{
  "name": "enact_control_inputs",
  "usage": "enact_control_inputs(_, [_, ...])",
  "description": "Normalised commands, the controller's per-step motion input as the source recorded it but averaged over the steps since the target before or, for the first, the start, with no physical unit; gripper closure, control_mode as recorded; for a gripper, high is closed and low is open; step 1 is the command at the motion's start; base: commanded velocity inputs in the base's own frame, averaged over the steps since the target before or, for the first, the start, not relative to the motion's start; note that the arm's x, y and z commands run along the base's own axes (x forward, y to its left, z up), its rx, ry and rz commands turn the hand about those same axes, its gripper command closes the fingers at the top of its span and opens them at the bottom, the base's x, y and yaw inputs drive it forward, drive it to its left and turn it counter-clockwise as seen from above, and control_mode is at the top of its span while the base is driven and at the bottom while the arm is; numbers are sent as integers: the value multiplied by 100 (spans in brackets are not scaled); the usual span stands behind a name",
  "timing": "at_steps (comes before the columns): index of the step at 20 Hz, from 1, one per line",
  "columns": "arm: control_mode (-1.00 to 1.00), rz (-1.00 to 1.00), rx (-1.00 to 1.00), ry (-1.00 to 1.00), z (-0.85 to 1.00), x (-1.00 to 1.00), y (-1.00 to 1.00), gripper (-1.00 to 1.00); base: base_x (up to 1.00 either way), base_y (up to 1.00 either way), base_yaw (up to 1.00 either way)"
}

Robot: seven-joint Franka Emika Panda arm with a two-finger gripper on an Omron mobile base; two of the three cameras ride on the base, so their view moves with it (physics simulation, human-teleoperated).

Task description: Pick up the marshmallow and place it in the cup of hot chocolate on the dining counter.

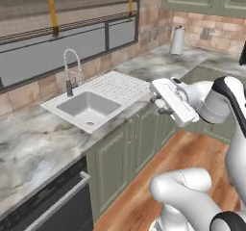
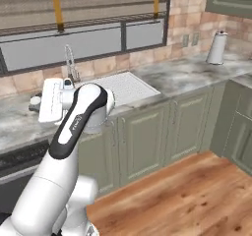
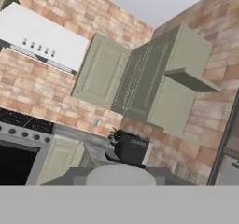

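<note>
The white arm's gripper [image 1: 157,101], jaws shut with no visible load, hung beside the white sink [image 1: 86,109]. Marshmallow's whereabouts unclear; seemingly searching, the base must find the dining counter.

You have one sink [image 1: 86,107] set in the marble wall counter [image 1: 29,143], with one curved faucet [image 1: 72,69] standing at its back rim. One paper towel roll [image 1: 178,40] stands on that counter well to the right of the sink. One dishwasher [image 1: 53,206] sits below it, left of the sink. In the hand view you can count one range hood [image 3: 42,38], one stove [image 3: 18,146] beneath that hood, and one dark coffee machine to the stove's right.
</note>
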Motion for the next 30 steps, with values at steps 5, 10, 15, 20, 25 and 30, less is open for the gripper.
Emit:
enact_control_inputs(5, [100, 0, 0, 0, 0, 0, 0, 100, -2, -65, -57])
enact_control_inputs(10, [100, 0, 0, 0, 0, 0, 0, 100, -3, -45, -68])
enact_control_inputs(15, [100, 0, 0, 0, 0, 0, 0, 100, 0, -37, -75])
enact_control_inputs(20, [100, 0, 0, 0, 0, 0, 0, 100, 0, -36, -77])
enact_control_inputs(25, [100, 0, 0, 0, 0, 0, 0, 100, 0, -39, -76])
enact_control_inputs(30, [100, 0, 0, 0, 0, 0, 0, 100, 0, -31, -79])
